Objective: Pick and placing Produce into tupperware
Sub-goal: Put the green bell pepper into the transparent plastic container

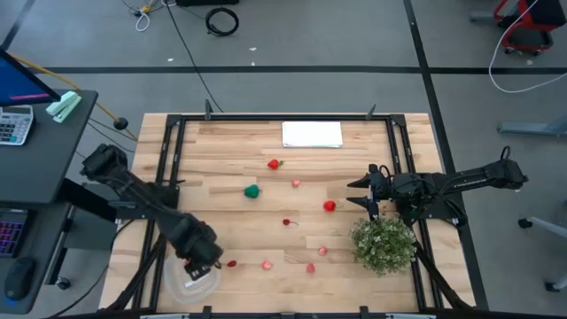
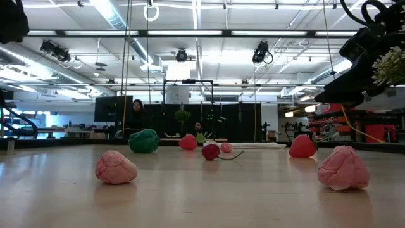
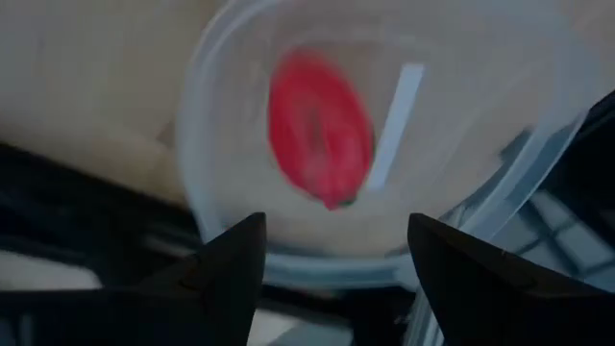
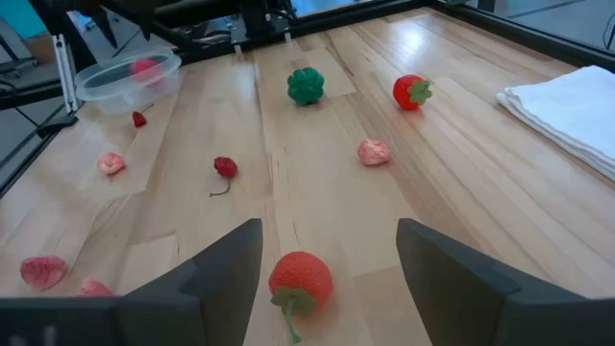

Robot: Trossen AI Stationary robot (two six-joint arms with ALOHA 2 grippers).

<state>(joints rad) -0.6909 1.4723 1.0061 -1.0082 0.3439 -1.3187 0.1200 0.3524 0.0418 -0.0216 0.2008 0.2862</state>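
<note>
The clear round tupperware [image 1: 188, 282] sits at the table's near left corner with one red produce piece [image 3: 320, 130] lying in it. My left gripper [image 1: 202, 263] hovers open just above it, and the left wrist view shows its fingers [image 3: 332, 259] empty. My right gripper [image 1: 367, 190] is open at the right side. Its fingers [image 4: 327, 279] hover higher than and just short of a red fruit [image 4: 300, 279] that rests on the table, without touching it. Loose produce lies on the table: a green piece [image 1: 252, 190], a strawberry [image 1: 275, 164], a cherry [image 1: 287, 221] and several pink pieces [image 1: 311, 268].
A bushy green plant [image 1: 383, 244] stands close to my right arm, on its near side. A folded white cloth [image 1: 312, 134] lies at the far edge. Black frame rails [image 1: 168, 177] run along the table's sides. A small red piece [image 1: 232, 263] lies just right of the tupperware.
</note>
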